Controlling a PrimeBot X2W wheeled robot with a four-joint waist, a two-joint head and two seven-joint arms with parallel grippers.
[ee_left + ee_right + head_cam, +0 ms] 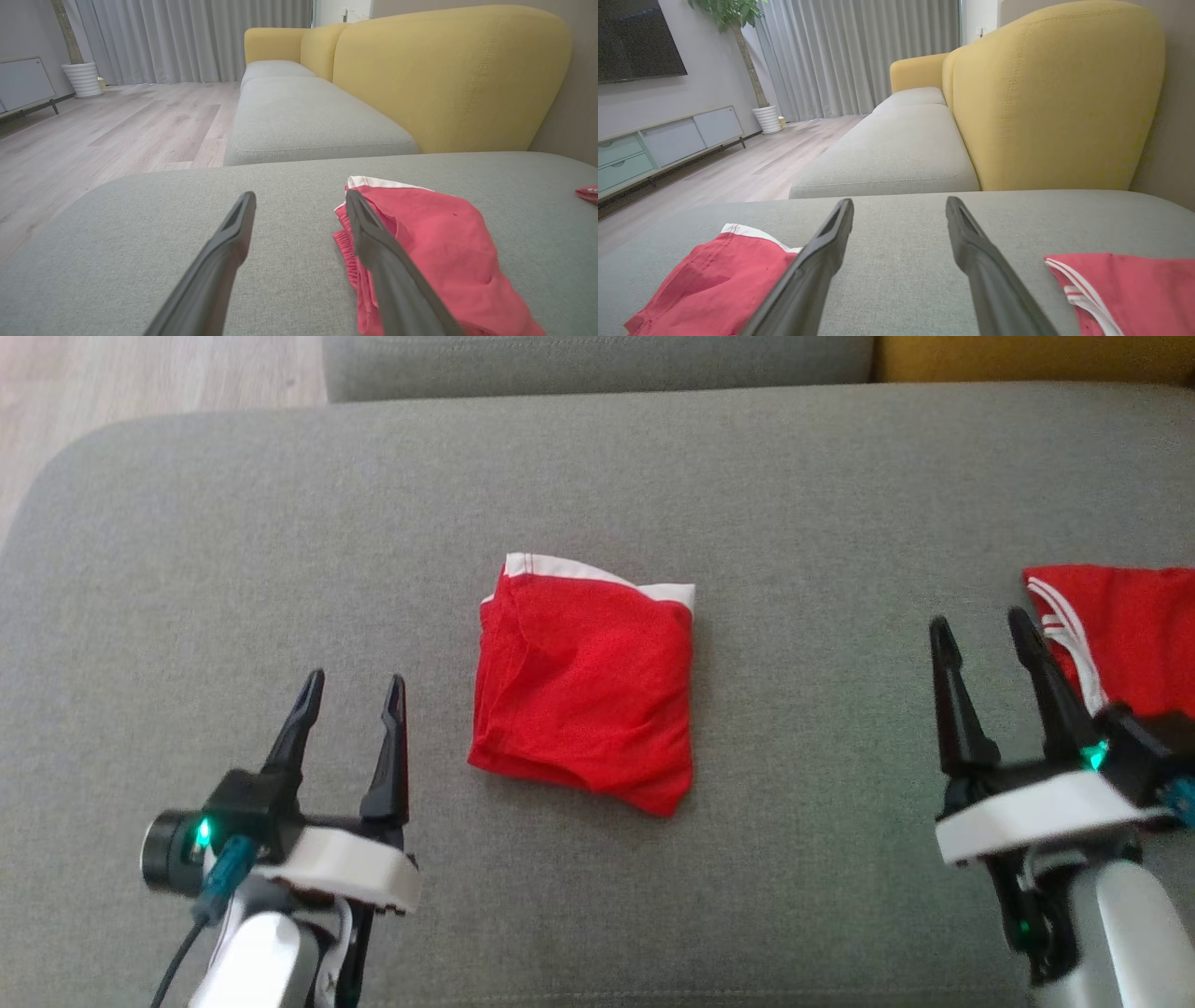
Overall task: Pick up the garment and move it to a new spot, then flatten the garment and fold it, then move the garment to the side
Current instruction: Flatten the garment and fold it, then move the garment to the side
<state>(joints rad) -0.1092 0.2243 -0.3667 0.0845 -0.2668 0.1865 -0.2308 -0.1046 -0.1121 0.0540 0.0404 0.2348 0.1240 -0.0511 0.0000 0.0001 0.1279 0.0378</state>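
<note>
Both pincers hang low over the grey sofa cushion (pixel 747 476), each spread wide with nothing between its dark fingers. Left pincer (pixel 357 678) sits at the near left, its fingers pointing away from the robot, just left of the folded red garment (pixel 583 691) but not touching it. That garment lies near the middle of the cushion, folded into a rough square bundle, with a white band along its far edge and rumpled folds down its left side. In the left wrist view, one finger (pixel 383 261) crosses in front of the bundle's near edge. Right pincer (pixel 977 618) is at the near right, well apart from the bundle, and bare cushion shows between its fingers. Just beside it, at the far right of the cushion, a second red garment (pixel 1130 635) with white stripes along its edge lies flat, partly hidden behind the pincer's body. A yellow backrest (pixel 1055 93) rises behind the cushion, and a pale wooden floor (pixel 117 126) runs off toward grey curtains (pixel 187 37).
</note>
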